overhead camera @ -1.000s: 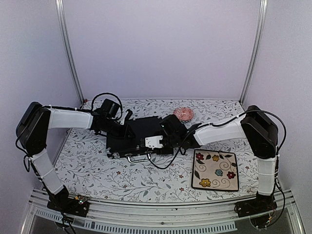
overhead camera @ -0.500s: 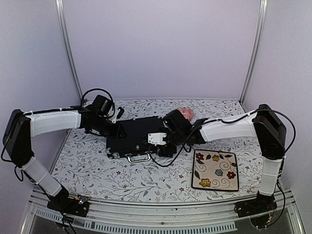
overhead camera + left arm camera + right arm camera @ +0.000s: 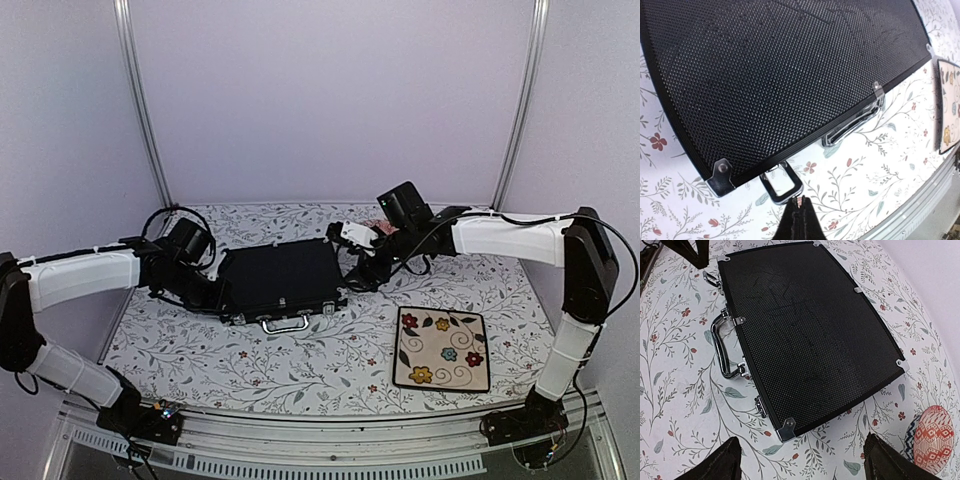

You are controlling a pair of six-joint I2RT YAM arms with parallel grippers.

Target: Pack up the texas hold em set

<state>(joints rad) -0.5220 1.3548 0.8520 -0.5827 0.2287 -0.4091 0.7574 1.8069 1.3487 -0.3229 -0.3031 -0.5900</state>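
A flowered plate (image 3: pixel 442 348) lies front-right of the black case (image 3: pixel 280 280). The case lies flat, lid down, handle (image 3: pixel 285 323) toward us. At its left end is our left gripper (image 3: pixel 797 222), fingers together. Over its right end is our right gripper (image 3: pixel 805 465), fingers apart. Behind-right is 1 pink bowl (image 3: pixel 935 437).

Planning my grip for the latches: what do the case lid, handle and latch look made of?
Case lid: matte black, fine dimpled texture; perhaps embossed plastic or aluminium, unclear. Handle: mirror-bright silver with highlights, probably chromed metal. Latch: same shiny silver, likely metal.
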